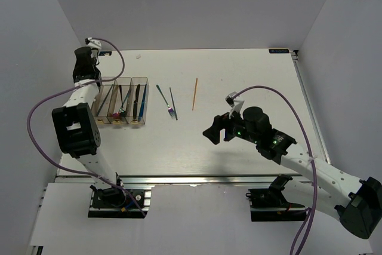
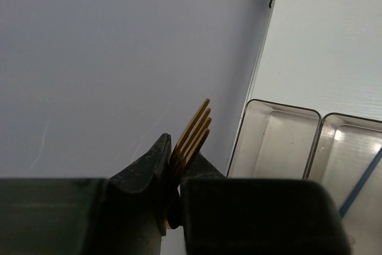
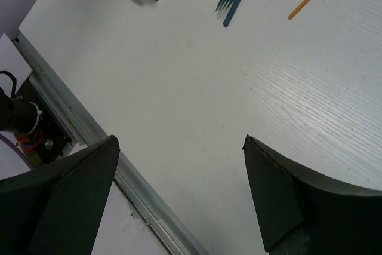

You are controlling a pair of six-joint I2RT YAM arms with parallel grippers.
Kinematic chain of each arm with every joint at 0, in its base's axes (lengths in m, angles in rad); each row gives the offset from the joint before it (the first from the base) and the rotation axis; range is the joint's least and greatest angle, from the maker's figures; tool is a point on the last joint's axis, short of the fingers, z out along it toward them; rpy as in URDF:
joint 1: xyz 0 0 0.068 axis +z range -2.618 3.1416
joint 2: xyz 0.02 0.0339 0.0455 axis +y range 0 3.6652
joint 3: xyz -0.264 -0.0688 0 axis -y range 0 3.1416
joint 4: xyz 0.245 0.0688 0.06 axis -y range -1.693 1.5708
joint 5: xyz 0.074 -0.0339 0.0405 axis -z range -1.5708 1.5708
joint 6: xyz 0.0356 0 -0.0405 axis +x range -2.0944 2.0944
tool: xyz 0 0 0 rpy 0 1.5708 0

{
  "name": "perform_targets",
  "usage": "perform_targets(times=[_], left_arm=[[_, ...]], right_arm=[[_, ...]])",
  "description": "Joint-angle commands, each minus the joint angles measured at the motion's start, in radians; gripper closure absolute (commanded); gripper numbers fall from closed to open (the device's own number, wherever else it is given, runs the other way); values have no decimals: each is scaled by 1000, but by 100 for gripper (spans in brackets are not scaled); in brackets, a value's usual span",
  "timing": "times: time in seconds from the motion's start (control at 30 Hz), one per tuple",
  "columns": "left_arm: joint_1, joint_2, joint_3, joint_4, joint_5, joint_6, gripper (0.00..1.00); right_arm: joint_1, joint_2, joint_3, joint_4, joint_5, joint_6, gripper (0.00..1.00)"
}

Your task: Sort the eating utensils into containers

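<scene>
Left gripper [image 2: 179, 158] clamps gold fork [image 2: 195, 128] (4 tines).

Four clear bins [image 1: 147, 97], joined in a row, partly filled.
Gold fork [image 2: 192, 135] gripped; teal fork [image 1: 162, 95], blue stick [image 1: 171, 97] and orange stick [image 1: 194, 94] lie to their right.

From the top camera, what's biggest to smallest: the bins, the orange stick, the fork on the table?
Bins largest. Orange stick and fork look about equally long, so I can't rank them.
</scene>
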Motion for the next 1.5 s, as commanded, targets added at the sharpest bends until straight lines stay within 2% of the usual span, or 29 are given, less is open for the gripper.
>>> perform_targets(times=[0.0,0.2,0.3,0.53,0.67,0.77,0.8,0.87,0.9,1.07,1.17,1.2,1.27,1.3,1.37,1.4,1.47], left_arm=[[13,7,-30,89,-6,78,100],[34,58,-101,175,34,46,99],[34,85,-127,212,55,26,94],[36,151,-121,258,49,-14,69],[36,112,-141,298,46,-72,43],[36,33,-172,333,54,-106,35],[34,-14,-176,338,55,-141,29],[36,-68,-204,363,70,-175,4],[34,-94,-210,369,89,-208,2],[33,-259,-247,376,71,-336,2],[31,-370,-232,279,28,-516,2],[31,-396,-222,231,8,-646,2],[31,-473,-204,52,-61,-774,2],[31,-497,-199,-76,-75,-904,2],[31,-548,-208,-221,-57,-1086,2],[31,-603,-246,-264,-28,-1112,2],[31,-664,-294,-366,-3,-1172,2]], right_arm=[[3,-7,-8,39,-45,3,11],[3,-5,-13,67,-29,2,11],[3,-1,-13,69,-7,-3,11],[3,27,-8,72,23,-11,11],[3,50,-4,78,30,-15,11],[3,82,7,76,30,-18,11],[3,100,13,75,30,-18,11],[3,120,21,75,24,-20,11],[3,142,33,70,24,-20,11],[5,202,71,52,38,-23,11],[9,284,130,17,58,-30,11],[21,344,156,3,75,-30,11],[48,409,249,-39,160,-44,11],[70,480,281,-43,190,-55,11],[89,563,405,-104,250,-67,12],[98,646,442,-114,271,-70,14],[101,723,516,-134,285,-80,26]])
